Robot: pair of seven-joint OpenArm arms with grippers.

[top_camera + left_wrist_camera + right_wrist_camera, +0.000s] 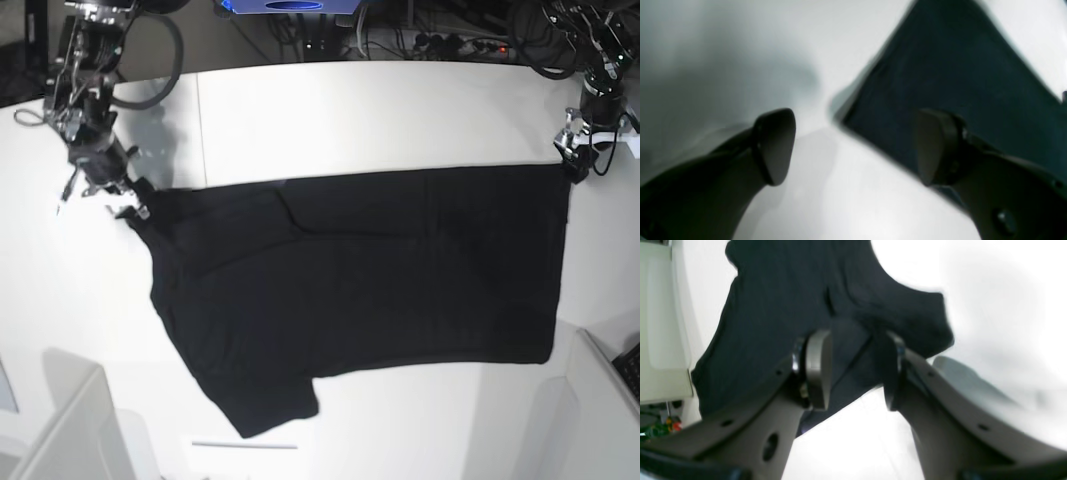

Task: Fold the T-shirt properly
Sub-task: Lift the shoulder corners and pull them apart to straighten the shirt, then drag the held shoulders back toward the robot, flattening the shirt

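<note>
Two grippers gape empty: left gripper beside a hem corner, right gripper over a sleeve. T-shirt lies spread mid-table; probably limp, light, so pinch corners.

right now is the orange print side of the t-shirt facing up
No, in the base view the T-shirt lies spread on the white table showing only plain black cloth, with no print visible.
</note>
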